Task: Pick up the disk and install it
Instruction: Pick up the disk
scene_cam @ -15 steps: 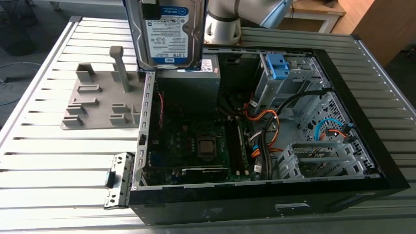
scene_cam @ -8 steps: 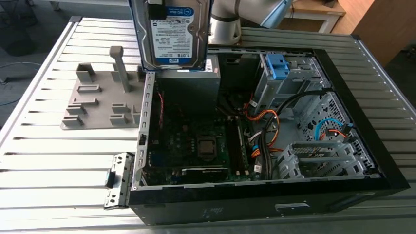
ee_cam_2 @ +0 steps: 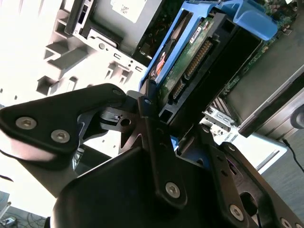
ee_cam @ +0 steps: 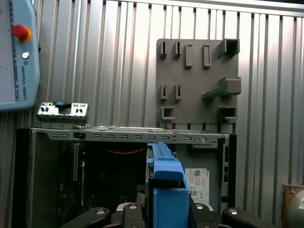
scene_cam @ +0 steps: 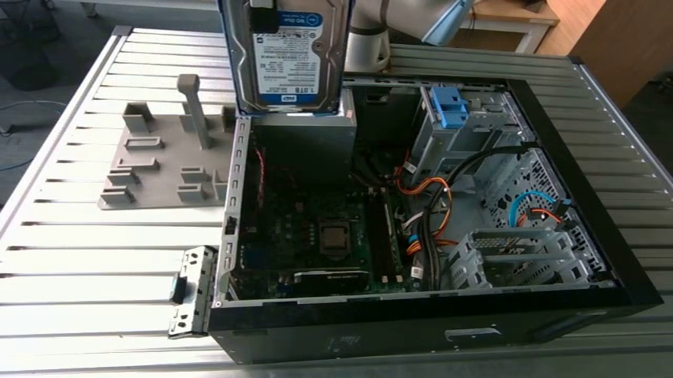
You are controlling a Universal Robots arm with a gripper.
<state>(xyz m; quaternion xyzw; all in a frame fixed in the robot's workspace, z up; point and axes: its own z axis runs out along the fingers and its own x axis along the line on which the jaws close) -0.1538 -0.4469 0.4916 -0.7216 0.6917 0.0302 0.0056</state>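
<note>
The tool (ee_cam_2: 178,130) is clamping shut on the disk (scene_cam: 291,55), gripping it by one end. The blue carrier frame (ee_cam: 166,190) is poking out past the fingers in both wrist views. In the exterior view the disk is hanging upright at about 12 o'clock, label facing the camera, clear of the tabletop (scene_cam: 94,252). It's sitting over the rim of the open computer case (scene_cam: 600,213), right above the grey power supply (scene_cam: 305,130).

The drive cage (scene_cam: 468,134) with its small blue bracket (scene_cam: 450,106) is off toward 1 o'clock, apart from the disk.

What's bugging me is that the grip seems to be landing on the plastic frame. I can't really tell how much of it the pads are catching, so the disk could be twisting or slipping in there. A tilted disk would jam on the cage rails. Coming in low could clip the power supply or the case rim, or snag the orange and black cables (scene_cam: 436,201) running through the middle.
</note>
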